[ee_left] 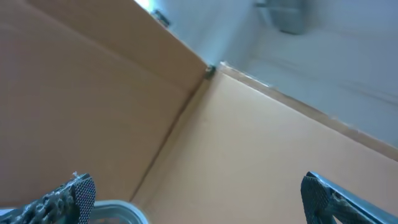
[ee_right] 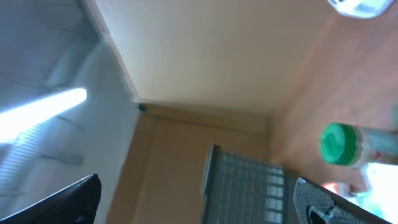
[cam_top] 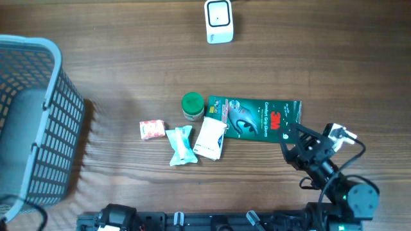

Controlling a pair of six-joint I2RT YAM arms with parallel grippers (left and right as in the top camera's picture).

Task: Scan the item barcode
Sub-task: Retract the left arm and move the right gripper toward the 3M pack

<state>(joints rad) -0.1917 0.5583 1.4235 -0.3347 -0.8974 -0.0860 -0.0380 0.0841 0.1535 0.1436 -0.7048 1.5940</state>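
Note:
Several items lie mid-table: a green-capped bottle (cam_top: 192, 106), a green 3M glove pack (cam_top: 260, 119), a white packet (cam_top: 210, 138), a pale blue packet (cam_top: 180, 145) and a small pink box (cam_top: 152, 129). The white barcode scanner (cam_top: 219, 21) stands at the far edge. My right gripper (cam_top: 290, 142) hovers open just off the glove pack's right end, holding nothing. Its wrist view is tilted and shows the right gripper (ee_right: 196, 202) open on empty air, with the bottle (ee_right: 339, 144) at the right. My left gripper (ee_left: 196, 199) is open and empty, facing a brown cardboard wall.
A grey plastic basket (cam_top: 38, 115) fills the left side of the table and also appears in the right wrist view as the basket (ee_right: 242, 186). The left arm's base (cam_top: 115, 218) sits at the near edge. A grey rim (ee_left: 118, 208) shows low in the left wrist view.

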